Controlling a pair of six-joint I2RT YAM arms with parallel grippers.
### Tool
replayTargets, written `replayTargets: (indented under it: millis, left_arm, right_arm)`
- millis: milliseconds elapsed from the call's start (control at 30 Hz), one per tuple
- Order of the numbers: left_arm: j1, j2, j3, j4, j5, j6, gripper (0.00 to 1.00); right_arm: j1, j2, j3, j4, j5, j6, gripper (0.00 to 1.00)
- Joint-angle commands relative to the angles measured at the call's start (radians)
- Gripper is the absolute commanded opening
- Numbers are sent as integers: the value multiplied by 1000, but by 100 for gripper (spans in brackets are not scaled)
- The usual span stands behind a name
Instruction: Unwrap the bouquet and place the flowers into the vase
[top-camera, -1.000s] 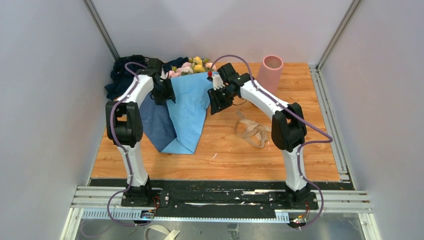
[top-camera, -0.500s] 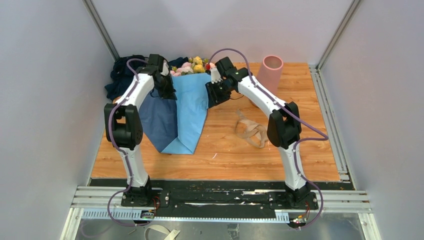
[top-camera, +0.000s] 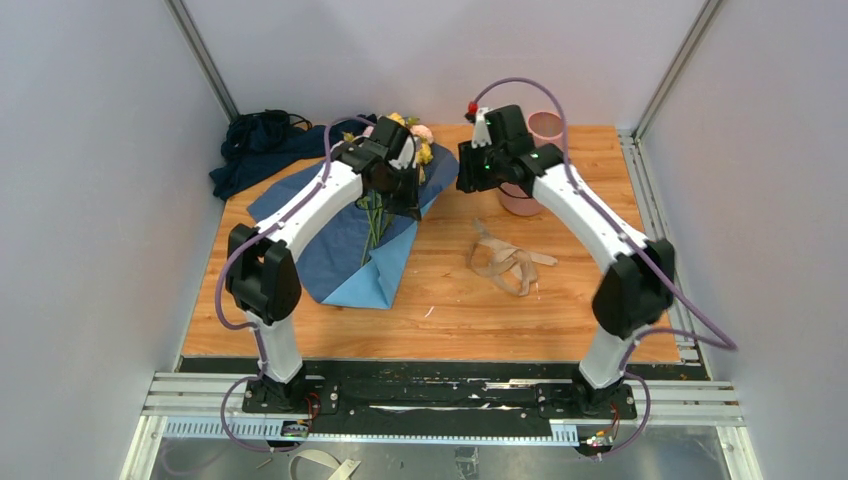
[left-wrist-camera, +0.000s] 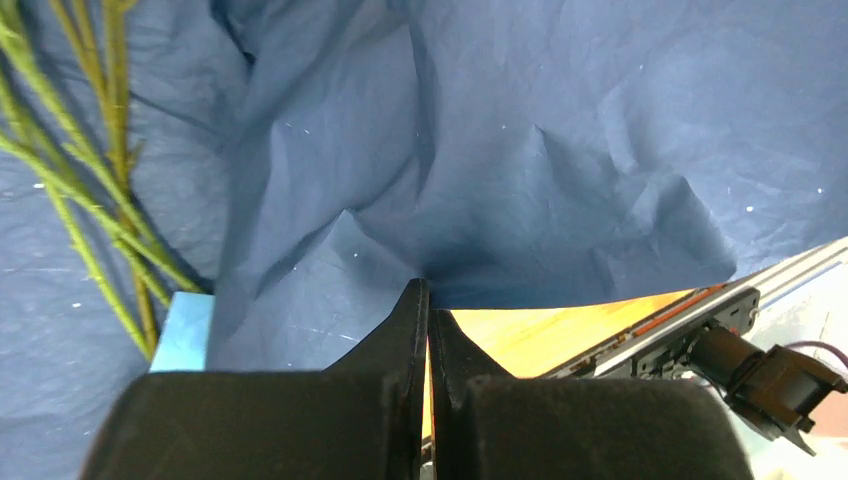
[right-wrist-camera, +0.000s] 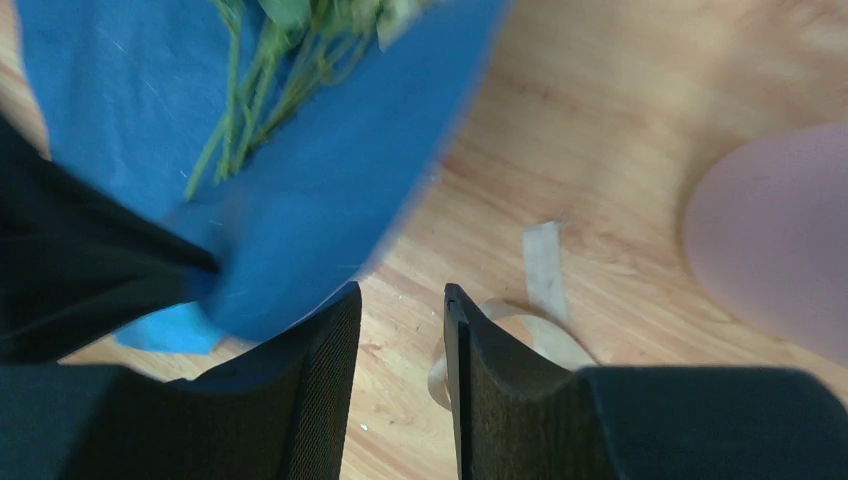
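Bouquet (top-camera: 375, 225): lies open on the far-left part of the table (top-camera: 600, 300), under and around the left hand (left-wrist-camera: 429, 305).

1. Blue paper wrap (top-camera: 330, 250): creased, with its right side lifted off the table. The upper face is dark blue, and a paler blue underside is turned up at the near corner.
2. Dark navy cloth (top-camera: 255, 145): heaped in the far-left corner, touching the paper's far edge.
3. Vase (top-camera: 548, 122): plain pink, upright at the far right. It stands just behind the right arm, which hides part of it, and well apart from the flowers.
4. Flowers (top-camera: 405, 128): pink and yellow blooms show just beyond the left hand. The green stems run back toward the near side across the paper.
5. Raffia ribbon (top-camera: 508, 262): tan, loose on bare wood to the right of the paper, with nothing tied in it.
6. Left hand: clenched, with its fingertips against a fold of the paper. Whether any paper is pinched between them cannot be told. The stems lie to its left, not between the fingers.
7. Right hand (right-wrist-camera: 400, 295): released, with nothing between the fingers. It hangs above the wood between the paper's right edge and the vase.

Views: only the top camera shows the blooms, the cloth and the whole ribbon. The left wrist camera shows the bristly stems and the paper's creases. The right wrist camera shows the vase only as a pink blur.
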Motion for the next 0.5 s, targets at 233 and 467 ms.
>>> replayTargets:
  millis: [233,467]
  left_arm:
    - [-125,102,131,-32,53,-83,0]
    - [-167,191,148,86,159,-162,0]
  right_arm:
    - [-11,-333,-146,228,160,-39,39]
    - [-11,-320,-107,202,151,-38,38]
